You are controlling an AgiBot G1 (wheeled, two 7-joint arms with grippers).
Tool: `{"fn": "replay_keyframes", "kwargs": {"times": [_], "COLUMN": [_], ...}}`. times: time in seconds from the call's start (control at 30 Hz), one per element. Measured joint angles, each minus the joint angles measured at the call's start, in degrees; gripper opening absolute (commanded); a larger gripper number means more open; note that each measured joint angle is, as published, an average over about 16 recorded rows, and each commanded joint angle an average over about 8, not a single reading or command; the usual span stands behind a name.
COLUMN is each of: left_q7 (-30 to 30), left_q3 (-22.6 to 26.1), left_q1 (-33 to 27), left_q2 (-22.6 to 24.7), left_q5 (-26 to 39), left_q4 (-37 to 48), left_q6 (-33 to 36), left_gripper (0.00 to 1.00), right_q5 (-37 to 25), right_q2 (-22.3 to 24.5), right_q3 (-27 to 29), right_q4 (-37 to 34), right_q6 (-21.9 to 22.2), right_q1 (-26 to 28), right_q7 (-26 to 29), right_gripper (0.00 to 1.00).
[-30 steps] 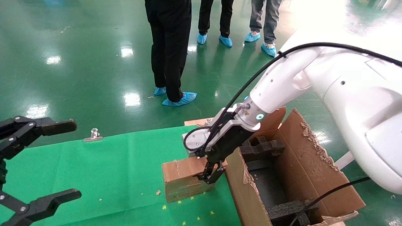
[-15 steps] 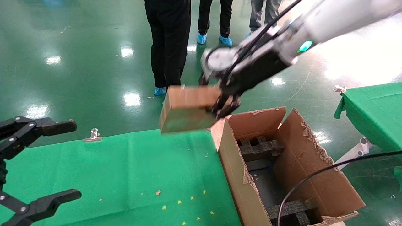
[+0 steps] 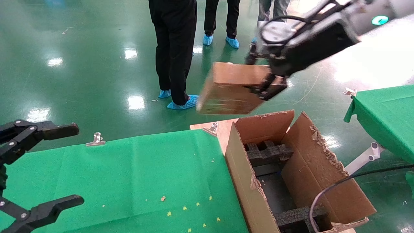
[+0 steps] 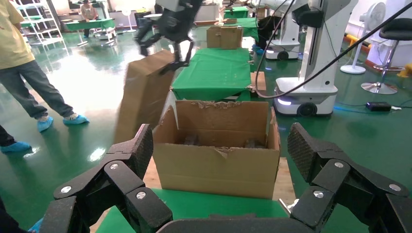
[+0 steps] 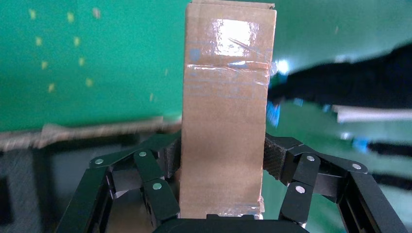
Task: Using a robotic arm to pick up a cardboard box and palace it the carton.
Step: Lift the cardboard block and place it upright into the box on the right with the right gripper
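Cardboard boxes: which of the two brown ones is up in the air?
The small taped cardboard box, clamped in the right gripper. The big open carton sits below, beside the green cloth.

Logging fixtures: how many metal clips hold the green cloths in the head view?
3: one clip on the near cloth's far edge, one at its corner beside the carton, one on the right-hand table's corner. Others may be hidden.

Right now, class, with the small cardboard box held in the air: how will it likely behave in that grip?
The cardboard box probably stays stiff: its faces look flat between the right pincer fingers. It seems light, since it hangs from one end without sagging. The glossy tape may be slippery, and it tilts above the carton.
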Motion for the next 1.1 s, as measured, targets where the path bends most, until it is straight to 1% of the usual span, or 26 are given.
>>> {"fn": "replay_keyframes", "kwargs": {"times": [0.33, 0.57, 0.7, 0.83, 1.1], "left_q7": [0.0, 0.0, 0.0, 0.0, 0.0], "left_q3": [0.0, 0.0, 0.0, 0.0, 0.0], "left_q1": [0.0, 0.0, 0.0, 0.0, 0.0], "left_q2": [0.0, 0.0, 0.0, 0.0, 0.0], "left_q5": [0.0, 0.0, 0.0, 0.0, 0.0], "left_q4": [0.0, 0.0, 0.0, 0.0, 0.0], "left_q6": [0.0, 0.0, 0.0, 0.0, 0.0], "left_gripper": [1.0, 1.0, 1.0, 1.0, 1.0], "right_q5": [0.0, 1.6, 2.6, 3.4, 4.7], "right_q2": [5.5, 9.8, 12.0, 13.9, 16.7], "right_q3": [-8.0, -13.8, -16.7, -18.9, -20.6], "right_q4": [1.8, 3.5, 3.9, 3.5, 2.1], "right_q6": [-0.2, 0.0, 0.7, 1.8, 5.9], "right_q1": [2.9, 3.4, 2.8, 1.4, -3.1], "right_q7": [3.8, 8.6, 12.7, 17.9, 30.3], "right_gripper": [0.0, 0.0, 0.0, 0.0, 0.0]}}
